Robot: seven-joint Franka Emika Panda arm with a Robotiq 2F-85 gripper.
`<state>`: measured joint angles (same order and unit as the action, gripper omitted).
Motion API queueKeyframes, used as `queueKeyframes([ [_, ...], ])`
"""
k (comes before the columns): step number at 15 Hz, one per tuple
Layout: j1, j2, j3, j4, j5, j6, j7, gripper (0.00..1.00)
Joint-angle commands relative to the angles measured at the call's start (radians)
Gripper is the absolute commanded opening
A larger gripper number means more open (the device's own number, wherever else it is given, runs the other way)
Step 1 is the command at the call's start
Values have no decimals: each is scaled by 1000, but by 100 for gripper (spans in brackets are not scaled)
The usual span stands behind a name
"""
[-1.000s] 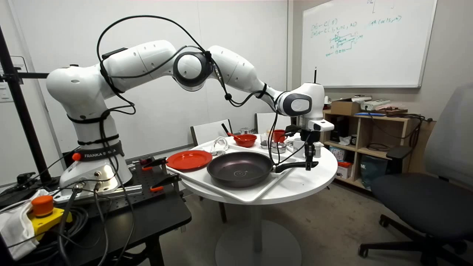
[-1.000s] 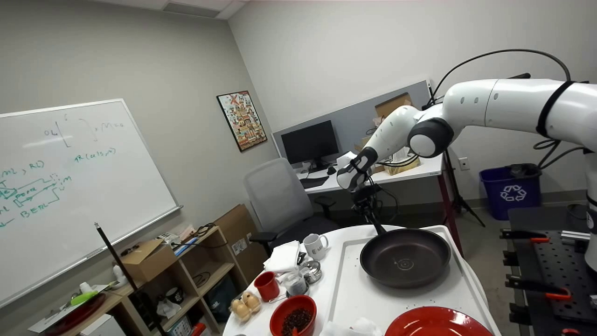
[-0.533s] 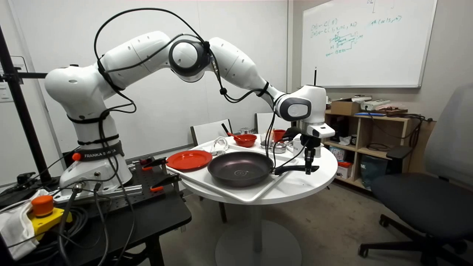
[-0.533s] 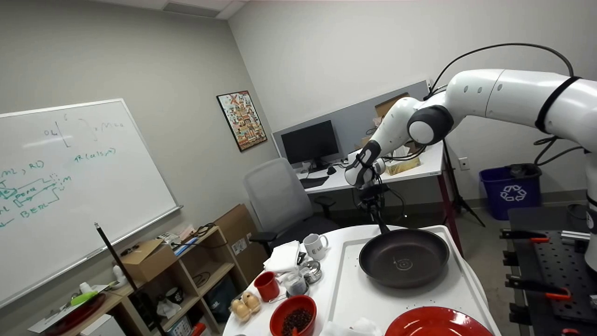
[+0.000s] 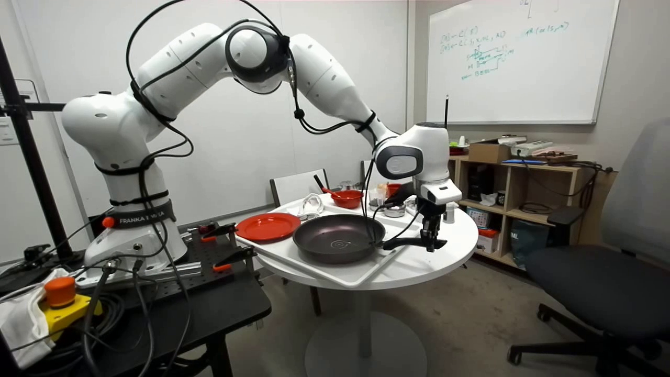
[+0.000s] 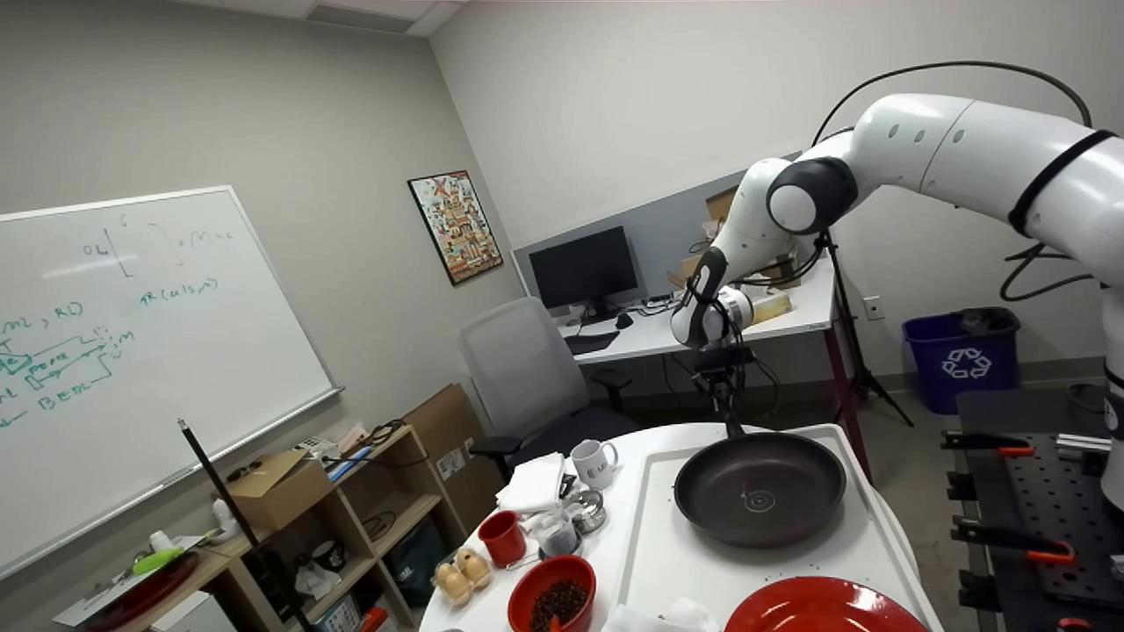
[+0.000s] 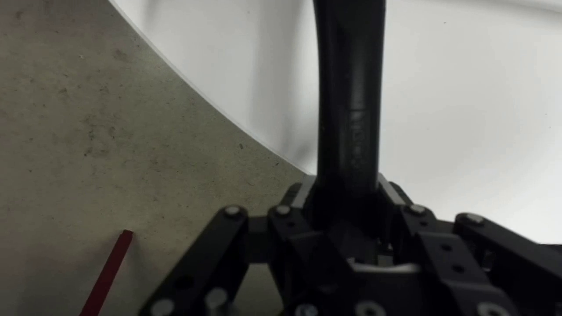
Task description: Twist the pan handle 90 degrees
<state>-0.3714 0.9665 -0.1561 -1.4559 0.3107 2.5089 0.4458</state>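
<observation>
The black pan [image 5: 335, 238] sits on the white tray [image 6: 680, 562] and shows in both exterior views [image 6: 760, 500]. Its dark handle [image 5: 404, 242] sticks out past the tray over the round table. In the wrist view the handle [image 7: 350, 96] runs down from the top edge into my jaws. My gripper [image 5: 431, 245] points down, with one finger on each side of the handle near its free end. In the wrist view the finger pads [image 7: 347, 188] touch both sides of the handle. The handle's tip is hidden by the gripper in the wrist view.
A red plate [image 5: 268, 226] lies beside the pan on the tray. A red bowl [image 5: 347, 199], a red cup [image 6: 503, 537], a white mug [image 6: 595, 465] and eggs [image 6: 463, 575] stand on the table. The table's curved edge [image 7: 210, 103] is close to the gripper.
My gripper and the handle have swung sideways together, rightward in the view that looks along the handle. The pan has turned slightly in place. The arm's elbow has risen.
</observation>
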Motion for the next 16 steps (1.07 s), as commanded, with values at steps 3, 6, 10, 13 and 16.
queueKeyframes([
  [3, -19, -182, 36, -329, 129, 191, -77, 8],
  [6, -39, -225, 56, -421, 185, 259, -105, 8],
  [10, -80, -271, 92, -511, 261, 333, -132, 8],
  [13, -121, -293, 122, -551, 316, 352, -158, 8],
  [16, -167, -305, 154, -571, 395, 347, -205, 8],
])
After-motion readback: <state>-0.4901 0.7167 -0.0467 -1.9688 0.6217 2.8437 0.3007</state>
